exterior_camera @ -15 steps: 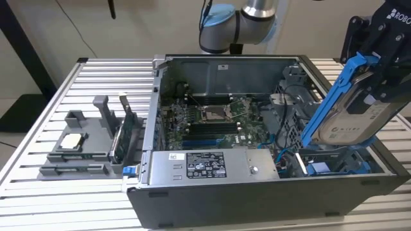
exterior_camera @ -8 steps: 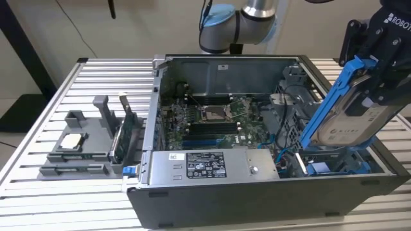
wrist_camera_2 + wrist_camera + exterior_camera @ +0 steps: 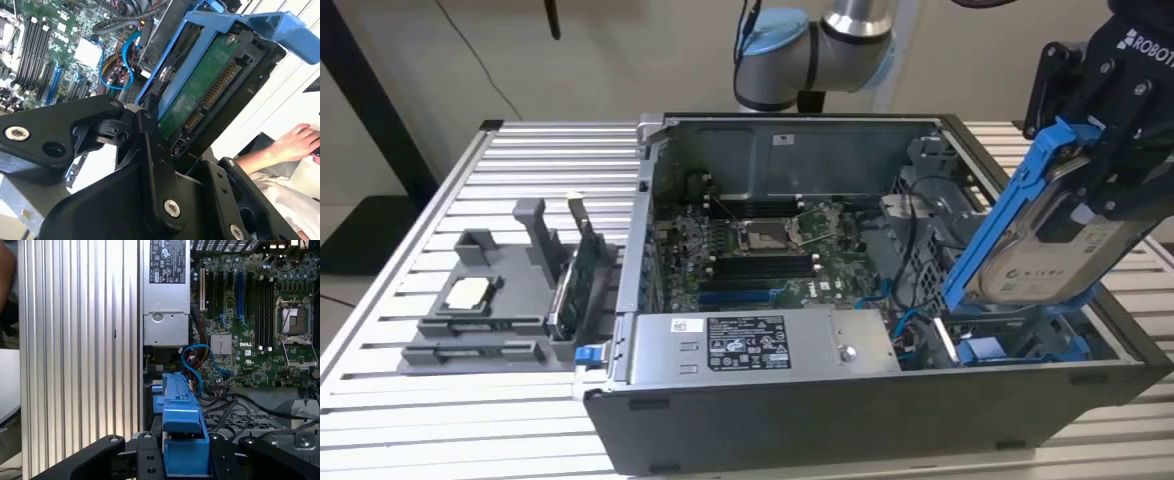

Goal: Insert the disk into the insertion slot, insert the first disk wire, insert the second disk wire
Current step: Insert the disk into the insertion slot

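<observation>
arm: silver tube, light-blue caps | fingers: black links, silver screws

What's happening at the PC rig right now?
The arm's gripper has its jaws shut on the disk, holding it tilted over the open computer case. The disk's lower end is close to the insertion slot at the exterior view's right end of the case, but it is not seated yet.

power-supply box in open case | motherboard beside it | grey fixture on slatted table
</observation>
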You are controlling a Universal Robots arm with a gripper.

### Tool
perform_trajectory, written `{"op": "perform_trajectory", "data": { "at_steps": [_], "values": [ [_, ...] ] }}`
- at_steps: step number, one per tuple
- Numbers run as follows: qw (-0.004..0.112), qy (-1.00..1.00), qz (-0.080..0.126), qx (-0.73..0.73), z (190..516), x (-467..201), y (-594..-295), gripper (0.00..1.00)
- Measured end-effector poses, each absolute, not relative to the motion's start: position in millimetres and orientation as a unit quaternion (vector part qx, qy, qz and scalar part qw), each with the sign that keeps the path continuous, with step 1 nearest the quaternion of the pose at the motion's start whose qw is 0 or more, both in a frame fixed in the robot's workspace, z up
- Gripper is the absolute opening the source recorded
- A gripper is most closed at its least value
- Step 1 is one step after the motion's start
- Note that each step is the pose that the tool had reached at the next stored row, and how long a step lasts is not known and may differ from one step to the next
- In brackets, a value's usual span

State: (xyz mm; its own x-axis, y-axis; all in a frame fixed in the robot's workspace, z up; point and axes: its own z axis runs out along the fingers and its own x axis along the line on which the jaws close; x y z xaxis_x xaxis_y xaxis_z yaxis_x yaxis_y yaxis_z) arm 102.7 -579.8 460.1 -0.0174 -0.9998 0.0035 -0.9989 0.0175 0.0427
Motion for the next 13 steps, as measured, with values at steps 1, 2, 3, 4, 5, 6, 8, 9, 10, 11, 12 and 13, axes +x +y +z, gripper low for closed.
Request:
{"op": "perform_trajectory", "data": {
  "at_steps": [1,2,3,4,5,6,8,9,10,11,12,13],
  "values": [
    [0.016,-0.713,-0.014,0.701,459.8,102.7,-579.7,0.33],
    [0.016,-0.713,-0.014,0.701,459.6,102.7,-579.7,0.33],
    [0.016,-0.713,-0.014,0.701,459.2,102.7,-579.7,0.33],
    [0.016,-0.713,-0.014,0.701,458.8,102.7,-579.8,0.33],
    [0.016,-0.713,-0.014,0.701,458.2,102.7,-579.8,0.33],
    [0.016,-0.713,-0.014,0.701,457.4,102.7,-579.8,0.33],
    [0.016,-0.713,-0.014,0.701,455.7,102.8,-579.8,0.33],
    [0.016,-0.713,-0.014,0.701,454.5,103.0,-579.8,0.33],
    [0.016,-0.713,-0.014,0.701,453.2,103.6,-579.8,0.33],
    [0.016,-0.713,-0.014,0.701,451.9,104.3,-579.8,0.33],
    [0.016,-0.713,-0.014,0.701,450.4,105.1,-579.8,0.33],
    [0.016,-0.713,-0.014,0.701,448.9,106.0,-579.8,0.33]
  ]
}}
